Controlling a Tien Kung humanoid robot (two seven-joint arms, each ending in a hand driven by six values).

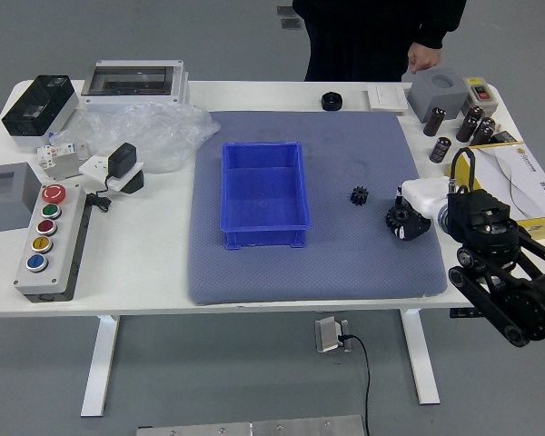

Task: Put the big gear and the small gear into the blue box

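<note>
Covering part of the big gear at the mat's right side, right hand is hiding its grip, can't tell; gear's looking light, rigid, probably wanting opposite-rim hold. Small gear is lying nearer blue box.

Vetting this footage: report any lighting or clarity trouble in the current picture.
Head view: even light, soft shadows; pale glints on the crumpled clear plastic sheet; no obvious blur, but the big black gear blends into the black part of the white right hand.
</note>
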